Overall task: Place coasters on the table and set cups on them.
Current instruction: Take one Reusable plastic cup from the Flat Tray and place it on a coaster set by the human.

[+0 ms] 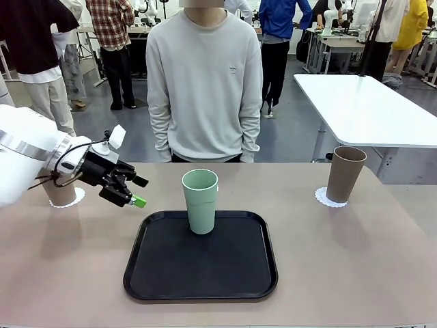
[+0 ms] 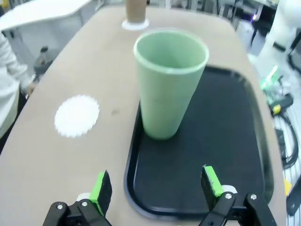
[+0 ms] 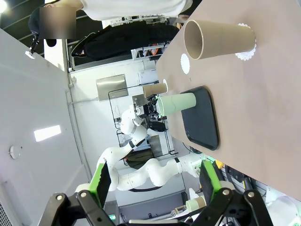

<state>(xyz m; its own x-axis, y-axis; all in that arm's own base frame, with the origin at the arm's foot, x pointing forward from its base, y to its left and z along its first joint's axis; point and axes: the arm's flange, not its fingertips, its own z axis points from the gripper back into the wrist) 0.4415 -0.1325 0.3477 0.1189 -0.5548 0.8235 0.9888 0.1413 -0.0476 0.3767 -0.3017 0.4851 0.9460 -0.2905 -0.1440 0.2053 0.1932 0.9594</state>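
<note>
At the table's (image 1: 355, 260) left edge, a tan cup (image 1: 61, 193) is sitting on its doily, with the left gripper (image 1: 128, 191) hovering released beside it. The mint green cup (image 1: 200, 201) is standing on the black tray (image 1: 205, 283), an empty doily (image 2: 76, 115) lying beyond it. At right, another tan cup (image 1: 345, 173) is resting on a doily (image 1: 326, 199); the right gripper (image 3: 155, 181) is hanging released.

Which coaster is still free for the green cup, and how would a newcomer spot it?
Start at the black tray in the middle of the tan table. The green cup stands at the tray's far edge, toward the person. Just off the tray beyond that cup lies a white lacy coaster, the one with nothing on it; the other two each carry a brown cup.
</note>
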